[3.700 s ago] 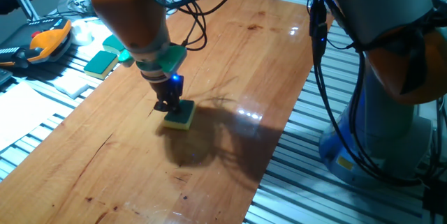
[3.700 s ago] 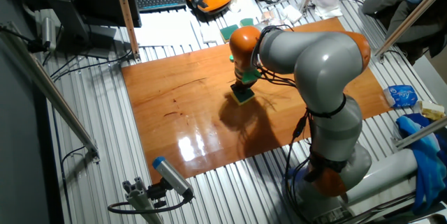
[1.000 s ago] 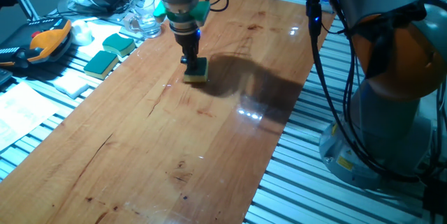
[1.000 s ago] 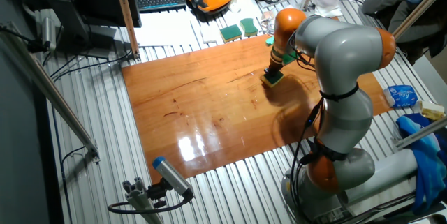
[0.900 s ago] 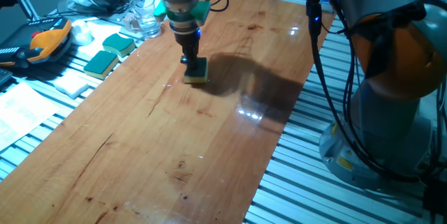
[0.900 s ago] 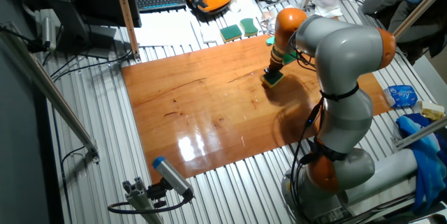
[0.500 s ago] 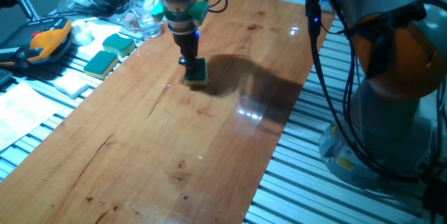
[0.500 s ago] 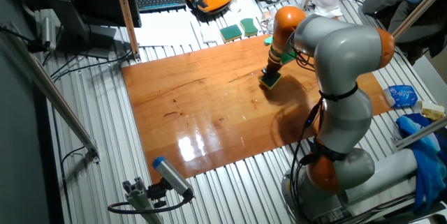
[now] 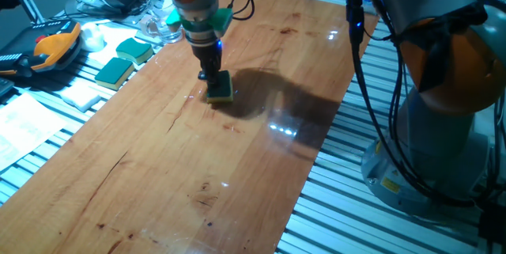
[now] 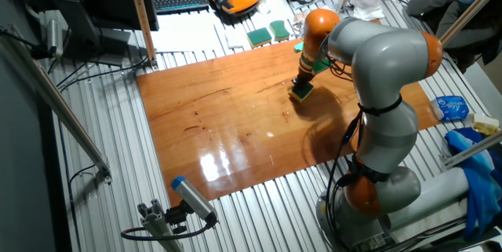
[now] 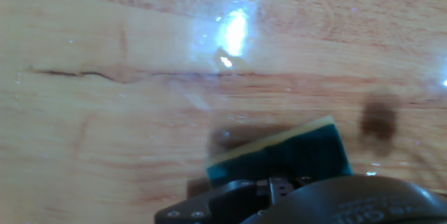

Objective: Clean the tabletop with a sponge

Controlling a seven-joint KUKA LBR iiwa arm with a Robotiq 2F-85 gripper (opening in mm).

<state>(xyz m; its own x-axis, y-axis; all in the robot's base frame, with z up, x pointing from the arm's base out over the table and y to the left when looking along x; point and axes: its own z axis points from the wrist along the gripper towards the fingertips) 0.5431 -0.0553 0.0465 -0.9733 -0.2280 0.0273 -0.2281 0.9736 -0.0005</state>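
Note:
The tabletop (image 9: pixel 198 151) is a long glossy reddish-brown board; it also shows in the other fixed view (image 10: pixel 220 118) and fills the hand view (image 11: pixel 105 112). The sponge (image 9: pixel 220 87), green on top with a yellow body, lies flat on the board toward its far end. It shows in the other fixed view (image 10: pixel 301 91) and the hand view (image 11: pixel 279 154) too. My gripper (image 9: pixel 213 77) is shut on the sponge from above and presses it on the wood; it also shows in the other fixed view (image 10: pixel 302 85).
Two more sponges (image 9: pixel 115 70) (image 9: pixel 134 48) lie off the board's left edge on the ribbed frame, next to a white foam block (image 9: pixel 79 92) and an orange pendant (image 9: pixel 51 44). Clear glassware (image 9: pixel 162 17) stands near the far left corner. The arm's base (image 9: pixel 427 127) stands at the right.
The gripper has slid the sponge along the board: far from its spot 3.7 s ago, and over the last second a little back toward the near end.

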